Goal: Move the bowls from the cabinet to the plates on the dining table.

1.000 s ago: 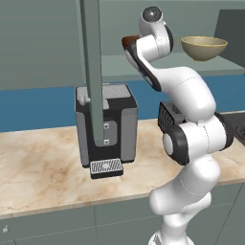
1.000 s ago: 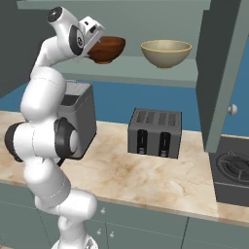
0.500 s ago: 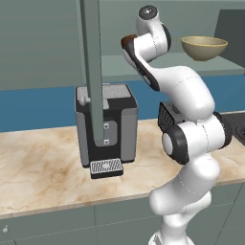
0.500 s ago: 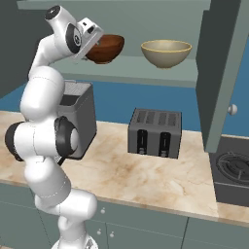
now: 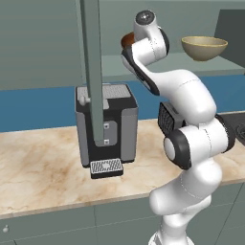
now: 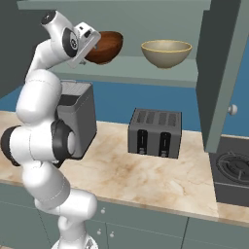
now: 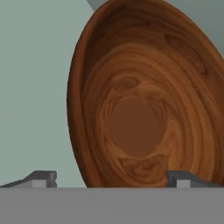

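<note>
Bowls: 2 sit on the pale shelf of the cabinet (image 6: 221, 73), the wooden bowl (image 6: 104, 47) left of the olive bowl (image 6: 166, 52). Below, you see a marble worktop (image 6: 160, 180) backed by blue wall, carrying a coffee machine (image 5: 107, 129) and toaster (image 6: 155, 132). Your hand view adds the gripper (image 7: 111, 179), fingers spread wide, one tip either side of the wooden bowl's rim, not pinching it.

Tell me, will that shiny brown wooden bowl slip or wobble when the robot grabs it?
The brown bowl looks glossy, so it could be a bit slippery between the fingertips. Its sides curve down to a small base, so a nudge might rock it on the cabinet shelf. It looks like solid wood, so it is probably stiff and unlikely to bend or crack.
</note>
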